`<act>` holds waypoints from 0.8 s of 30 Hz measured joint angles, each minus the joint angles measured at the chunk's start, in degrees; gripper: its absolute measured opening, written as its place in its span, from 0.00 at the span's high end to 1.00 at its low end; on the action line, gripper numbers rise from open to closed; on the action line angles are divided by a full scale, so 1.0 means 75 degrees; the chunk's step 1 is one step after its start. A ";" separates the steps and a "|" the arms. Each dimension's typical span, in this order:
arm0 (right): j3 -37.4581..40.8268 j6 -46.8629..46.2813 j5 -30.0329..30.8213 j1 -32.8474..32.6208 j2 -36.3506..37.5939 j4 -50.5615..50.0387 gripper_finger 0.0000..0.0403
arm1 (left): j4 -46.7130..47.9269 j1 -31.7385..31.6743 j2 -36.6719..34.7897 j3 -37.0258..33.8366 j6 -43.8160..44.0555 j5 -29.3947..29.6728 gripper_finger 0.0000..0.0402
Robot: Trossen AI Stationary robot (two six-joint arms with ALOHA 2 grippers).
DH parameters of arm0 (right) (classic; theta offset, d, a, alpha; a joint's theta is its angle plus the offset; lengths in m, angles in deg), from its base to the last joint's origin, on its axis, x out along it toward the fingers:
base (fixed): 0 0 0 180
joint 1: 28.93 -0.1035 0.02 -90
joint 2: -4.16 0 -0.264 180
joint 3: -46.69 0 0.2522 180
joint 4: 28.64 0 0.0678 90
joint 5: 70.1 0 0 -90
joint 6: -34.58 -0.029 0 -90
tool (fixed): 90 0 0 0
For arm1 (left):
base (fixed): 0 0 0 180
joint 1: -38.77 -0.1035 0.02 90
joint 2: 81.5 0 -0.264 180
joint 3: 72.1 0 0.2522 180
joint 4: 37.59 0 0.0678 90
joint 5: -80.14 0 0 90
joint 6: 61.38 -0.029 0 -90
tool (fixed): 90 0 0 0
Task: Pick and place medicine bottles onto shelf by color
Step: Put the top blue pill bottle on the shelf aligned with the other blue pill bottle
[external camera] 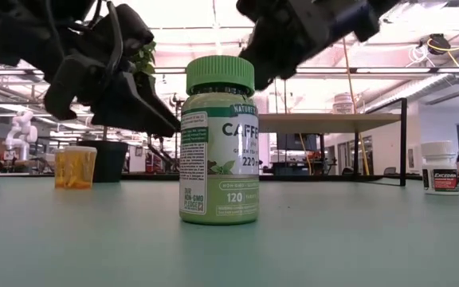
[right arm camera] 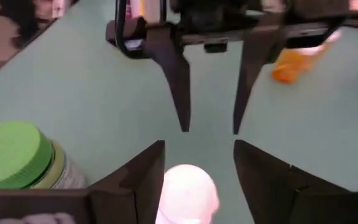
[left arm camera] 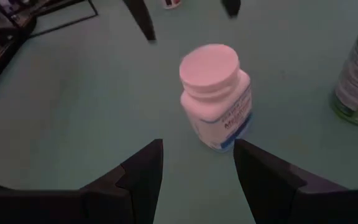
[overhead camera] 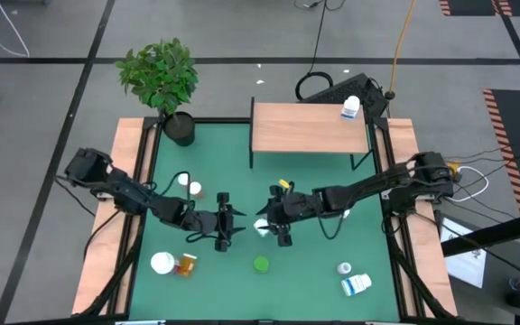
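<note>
A white medicine bottle [left arm camera: 216, 96] with a white cap and a blue-printed label stands on its base on the green table [overhead camera: 332, 244], between my two grippers. My left gripper [left arm camera: 197, 146] is open and a little higher than it, a little short of it, on its left side. My right gripper [right arm camera: 199, 146] is open and hangs above it on its right side. The bottle's cap [right arm camera: 186, 193] shows below and between the right fingers, apart from them. A green medicine bottle [overhead camera: 261, 264] stands nearer the front edge. The light-wood shelf [overhead camera: 310, 128] at the far edge carries one white bottle [overhead camera: 350, 109].
A white-capped bottle [overhead camera: 162, 263] and an amber one [overhead camera: 186, 264] are at the front left. Two small bottles [overhead camera: 190, 185] stand behind my left arm. Two more [overhead camera: 352, 280] are at the front right. A potted plant [overhead camera: 162, 77] stands at the far left corner. Wooden rails [overhead camera: 134, 181] edge the table.
</note>
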 joint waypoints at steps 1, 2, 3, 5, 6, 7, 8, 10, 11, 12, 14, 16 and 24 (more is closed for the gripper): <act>0.0000 -0.0006 0.0237 -0.0105 0.0110 -0.0008 0.51 | -0.0029 -0.0088 -0.0007 0.0007 -0.0096 -0.0176 0.50; 0.0000 -0.0021 0.0459 -0.0215 0.0228 -0.0020 0.50 | -0.0030 -0.0179 -0.0011 0.0007 -0.0194 -0.0409 0.50; -0.0001 -0.0086 0.0637 -0.0327 0.0338 -0.0018 0.49 | -0.0015 -0.0266 -0.0007 0.0007 -0.0277 -0.0696 0.50; -0.0006 -0.0255 0.0704 -0.0503 0.0465 0.0065 0.47 | 0.0016 -0.0459 -0.0005 0.0004 -0.0527 -0.1450 0.50; -0.0006 -0.0383 0.0703 -0.0601 0.0487 0.0069 0.47 | 0.0006 -0.0546 -0.0003 0.0004 -0.0679 -0.1820 0.50; -0.0006 -0.0552 0.0694 -0.0685 0.0499 0.0061 0.46 | -0.0043 -0.0637 0.0047 0.0004 -0.0824 -0.2158 0.50; -0.0006 -0.0732 0.0688 -0.0793 0.0499 0.0060 0.46 | -0.0164 -0.0739 0.0139 0.0007 -0.0939 -0.2392 0.50; -0.0006 -0.0988 0.0761 -0.1049 0.0499 0.0062 0.46 | -0.0352 -0.0914 0.0313 -0.0001 -0.1134 -0.2640 0.50; -0.0006 -0.1045 0.0950 -0.1207 0.0499 0.0063 0.46 | -0.0600 -0.1010 0.0427 -0.0001 -0.1174 -0.2708 0.50; -0.0006 -0.1072 0.1205 -0.1378 0.0499 0.0057 0.46 | -0.0885 -0.1109 0.0573 0.0009 -0.1191 -0.2761 0.49; -0.0006 -0.1026 0.1813 -0.1711 0.0499 0.0026 0.46 | -0.1151 -0.1301 0.0863 0.0013 -0.1257 -0.2923 0.46; -0.0006 -0.0957 0.2288 -0.1961 0.0499 0.0037 0.46 | -0.1331 -0.1482 0.1199 0.0002 -0.1259 -0.3022 0.41; 0.0127 -0.1382 0.2484 -0.2177 0.0505 -0.0069 0.47 | -0.2642 -0.1926 0.2200 0.0007 -0.1309 -0.4447 0.22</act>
